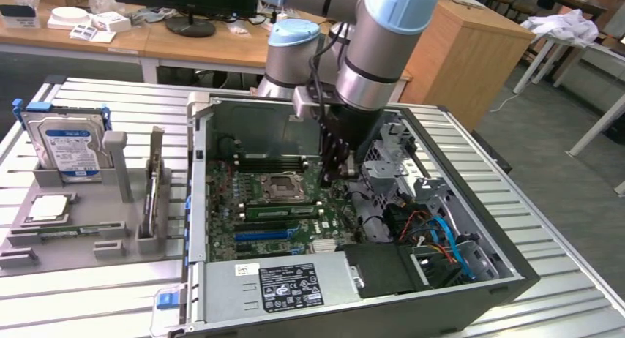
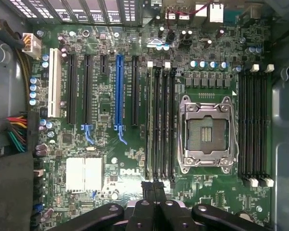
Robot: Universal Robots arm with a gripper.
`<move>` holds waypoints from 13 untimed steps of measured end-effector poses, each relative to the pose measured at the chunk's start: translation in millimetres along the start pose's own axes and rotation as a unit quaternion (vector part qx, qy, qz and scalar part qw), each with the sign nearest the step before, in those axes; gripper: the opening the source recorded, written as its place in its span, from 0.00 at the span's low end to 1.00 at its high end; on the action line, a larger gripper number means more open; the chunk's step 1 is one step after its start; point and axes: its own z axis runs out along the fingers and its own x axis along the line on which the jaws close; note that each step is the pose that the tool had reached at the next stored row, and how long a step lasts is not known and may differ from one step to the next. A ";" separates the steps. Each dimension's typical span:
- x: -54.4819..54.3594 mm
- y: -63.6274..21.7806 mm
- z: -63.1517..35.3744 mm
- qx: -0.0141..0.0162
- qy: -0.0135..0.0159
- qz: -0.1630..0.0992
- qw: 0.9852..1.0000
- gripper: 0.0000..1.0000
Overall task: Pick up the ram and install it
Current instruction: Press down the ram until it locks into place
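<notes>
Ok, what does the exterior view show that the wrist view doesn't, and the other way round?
Exterior view: the arm reaching down into the open computer case, a hard drive upright in a grey stand beside the case, and the labelled power supply.
Wrist view: the Dell lettering on the board and a white expansion slot, seen straight on.
Both: the motherboard, its empty processor socket, the black memory slots, the blue slot, and the shut gripper close by the memory slots.

White "DELL" logo (image 2: 132,172) on motherboard (image 2: 108,103). Power supply label (image 1: 290,287), hard drive label (image 1: 69,148): print too small to read.
</notes>
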 end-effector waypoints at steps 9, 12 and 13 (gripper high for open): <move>0.2 -0.2 5.7 0.000 0.000 0.000 1.000 0.11; 0.3 -0.2 7.5 0.000 0.000 0.000 1.000 0.11; 0.3 -0.3 8.1 0.000 0.000 0.000 1.000 0.11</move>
